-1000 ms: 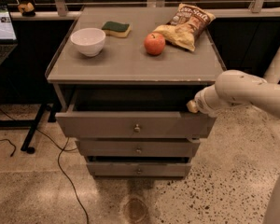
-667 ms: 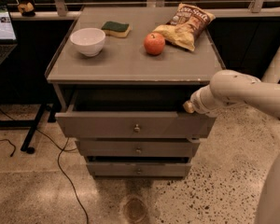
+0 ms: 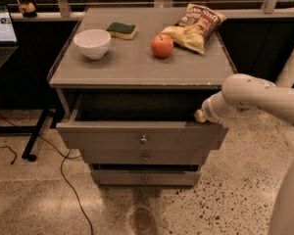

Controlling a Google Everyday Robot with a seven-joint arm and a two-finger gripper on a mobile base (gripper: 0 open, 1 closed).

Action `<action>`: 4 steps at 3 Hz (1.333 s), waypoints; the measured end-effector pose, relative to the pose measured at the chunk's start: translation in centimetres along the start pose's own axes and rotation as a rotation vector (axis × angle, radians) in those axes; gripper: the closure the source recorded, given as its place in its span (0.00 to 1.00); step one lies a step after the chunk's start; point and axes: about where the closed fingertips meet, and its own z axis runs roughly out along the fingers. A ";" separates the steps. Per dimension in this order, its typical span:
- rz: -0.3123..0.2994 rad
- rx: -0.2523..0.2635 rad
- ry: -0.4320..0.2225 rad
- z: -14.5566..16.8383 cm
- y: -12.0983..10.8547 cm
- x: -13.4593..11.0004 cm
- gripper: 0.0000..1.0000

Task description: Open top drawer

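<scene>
Nearest me, on the speckled floor, a cable [image 3: 68, 180] trails past the cabinet's foot. Above it sit the two lower drawers [image 3: 145, 157], both close to shut. The top drawer [image 3: 112, 136] stands well out from the cabinet, just under the worktop [image 3: 137, 67], with a dark gap showing behind its front panel. Its front faces me, its long axis runs left to right along the worktop's front edge, and its knob [image 3: 143, 139] sits untouched at the centre. The tool [image 3: 201, 115] is at the upper right corner of that front panel, at the end of the pale arm [image 3: 255, 99] reaching in from the right. Whether it is clenched or released I cannot tell. The opening looks nearly done to me. Since the tool works from one corner, not the middle, any further pull ought to go straight toward me, square to the panel, slow enough that the drawer does not skew or jam on its runners. Further back on the worktop rest a bowl [image 3: 92, 43], an apple [image 3: 162, 45], a sponge [image 3: 121, 30] and a chip bag [image 3: 196, 26]. A jolt could set the apple rolling.
</scene>
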 end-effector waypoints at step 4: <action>-0.096 -0.109 0.071 -2.0 4.6 2.5 1.00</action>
